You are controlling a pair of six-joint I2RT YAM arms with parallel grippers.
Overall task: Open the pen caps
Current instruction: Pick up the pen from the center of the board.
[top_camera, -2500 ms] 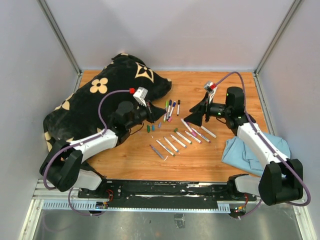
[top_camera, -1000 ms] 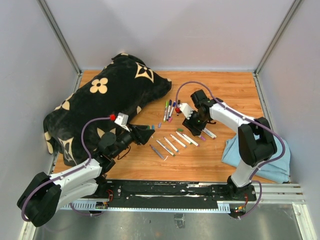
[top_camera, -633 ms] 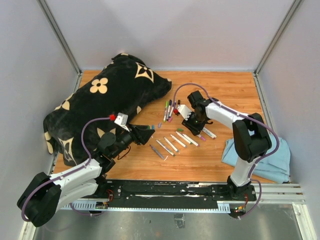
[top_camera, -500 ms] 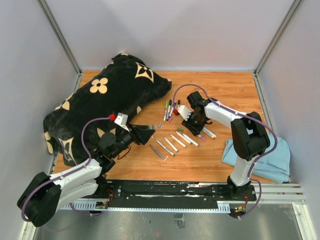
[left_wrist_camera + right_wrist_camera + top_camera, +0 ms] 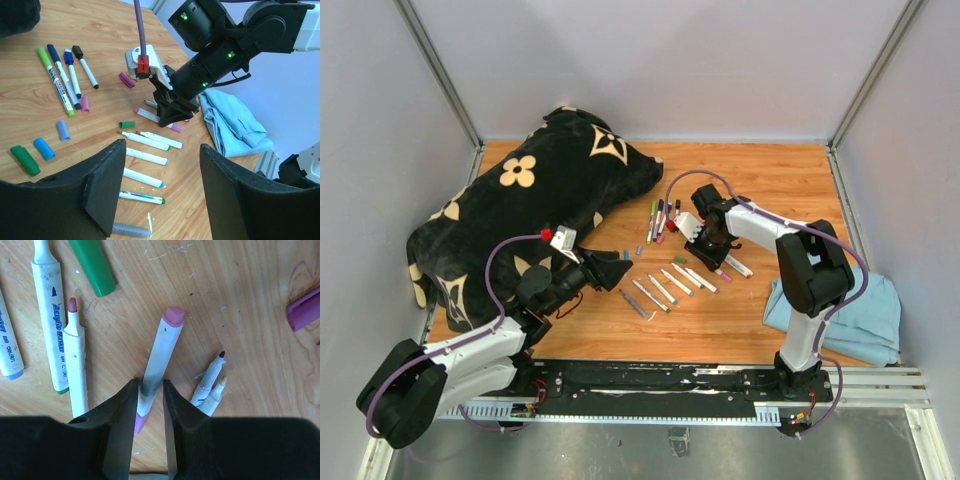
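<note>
Pink cap (image 5: 174,316): R fingers (image 5: 120,415) now closer

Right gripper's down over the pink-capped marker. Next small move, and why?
Probably close the right gripper fully on the white barrel. Its jaws straddle the barrel, with the pink cap clear beyond the fingertips, but firm contact isn't clear. The left gripper hovers open and could pull the cap afterwards.
</note>
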